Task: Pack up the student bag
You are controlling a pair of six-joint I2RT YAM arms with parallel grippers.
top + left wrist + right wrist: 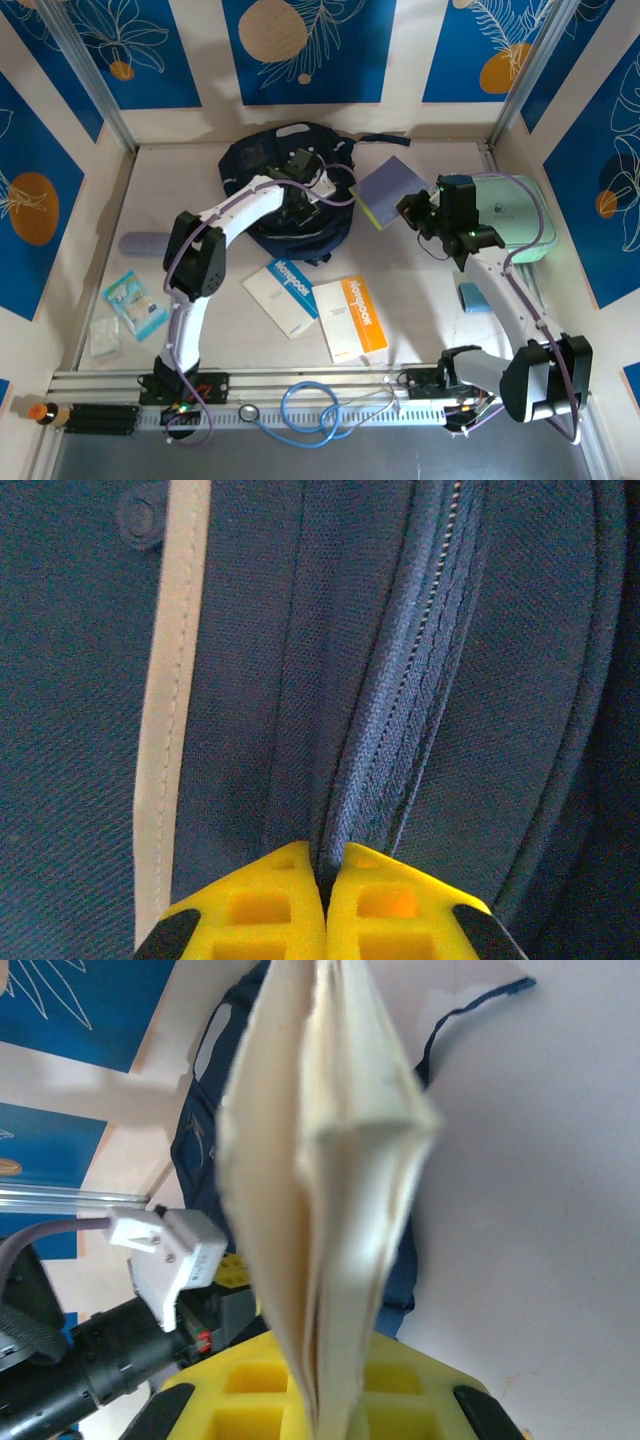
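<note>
At the back of the surface (420, 300), near its middle, the student bag (285, 170) lies flat, dark navy, with a strap trailing to the right along the rear wall. The left claw (325, 885) rests on top of it. In the left wrist view its two yellow fingers (265, 905) are pressed together, pinching a fold of navy fabric at the near end of the zip (410, 710), which runs away up the frame. A pale stripe (165, 730) runs alongside, left of the zip. The top view places this claw over the middle of the bag, and the wrist view supplies the pinch itself.

The right claw (330, 1405) is clamped on a notebook (390, 188), held just to the right of the bag. From above, the notebook shows a purple-blue cover, tilted, with one corner pointing at the bag. The right wrist view sees the notebook edge-on instead: cream page edges, slightly fanned, rise from between the yellow fingers (250, 1400). Behind the pages that same view catches the bag's navy side and part of the left arm (90, 1360) with a white connector. A mint-green case (510, 225) sits beyond the right claw, at the right side of the surface. Two booklets (290, 290) (352, 318) lie flat side by side in front of the bag.
</note>
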